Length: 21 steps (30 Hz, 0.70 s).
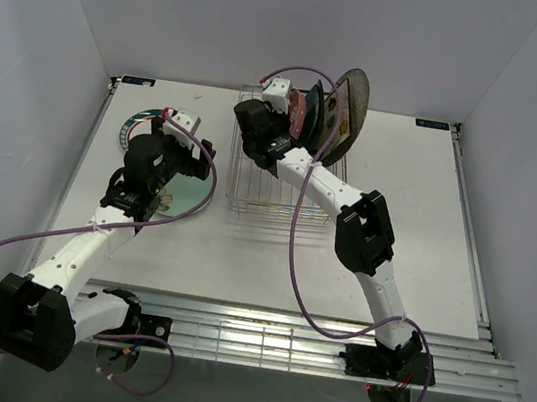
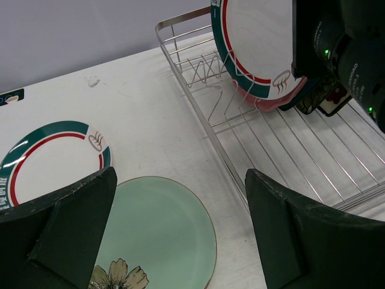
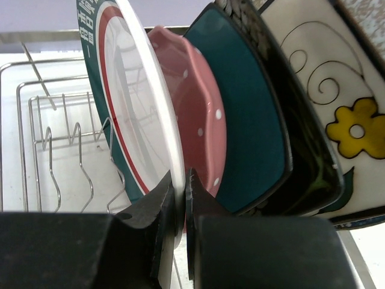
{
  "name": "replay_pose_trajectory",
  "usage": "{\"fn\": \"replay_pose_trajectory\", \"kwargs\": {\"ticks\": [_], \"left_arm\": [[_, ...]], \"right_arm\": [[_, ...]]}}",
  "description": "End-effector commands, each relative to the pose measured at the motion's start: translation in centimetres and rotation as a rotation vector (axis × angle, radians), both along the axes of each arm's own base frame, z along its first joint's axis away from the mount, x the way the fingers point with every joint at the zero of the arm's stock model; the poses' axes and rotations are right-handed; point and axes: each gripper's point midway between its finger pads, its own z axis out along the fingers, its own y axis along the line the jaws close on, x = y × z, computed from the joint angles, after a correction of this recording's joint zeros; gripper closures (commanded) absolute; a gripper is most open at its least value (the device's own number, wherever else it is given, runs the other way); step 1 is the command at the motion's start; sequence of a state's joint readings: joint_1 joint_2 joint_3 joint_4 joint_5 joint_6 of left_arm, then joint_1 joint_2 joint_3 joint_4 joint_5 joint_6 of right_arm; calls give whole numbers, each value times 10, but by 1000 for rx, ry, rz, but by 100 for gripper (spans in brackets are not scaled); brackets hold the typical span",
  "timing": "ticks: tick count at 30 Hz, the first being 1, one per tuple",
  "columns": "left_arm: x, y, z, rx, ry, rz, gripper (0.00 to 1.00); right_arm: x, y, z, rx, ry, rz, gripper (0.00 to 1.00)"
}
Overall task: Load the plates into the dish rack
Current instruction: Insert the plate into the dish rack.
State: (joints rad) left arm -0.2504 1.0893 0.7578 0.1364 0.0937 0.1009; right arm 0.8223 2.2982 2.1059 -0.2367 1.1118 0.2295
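Observation:
The wire dish rack (image 1: 268, 201) stands mid-table. At its back right stand the speckled grey (image 1: 355, 98), cream floral (image 3: 337, 90), black (image 3: 278, 129), teal (image 3: 246, 120) and pink dotted (image 3: 192, 102) plates. My right gripper (image 3: 183, 180) is shut on the lower rim of a white teal-rimmed plate (image 3: 138, 102), which stands upright in the rack next to the pink one. My left gripper (image 2: 180, 229) is open and empty above the mint floral plate (image 2: 156, 229), which lies flat on the table. A second white teal-rimmed plate (image 2: 54, 159) lies beyond it.
The rack's near and left prongs (image 3: 36, 120) hold nothing. The mint plate lies close to the rack's left rim (image 2: 207, 120). Side walls close in the table on the left, right and back. A metal rail (image 1: 278, 339) runs along the front edge.

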Motion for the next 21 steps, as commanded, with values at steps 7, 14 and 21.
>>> {"fn": "replay_pose_trajectory", "kwargs": {"ticks": [7,14,21], "left_arm": [[-2,0,0,1,-11,-8,2],[-2,-1,-1,2,-8,-13,2],[-2,-1,-2,2,-1,-14,2]], "right_arm": [[2,10,22,105,-68,-20,92],[-1,7,15,99,-53,-26,82],[-7,3,15,112,-44,-22,75]]}}
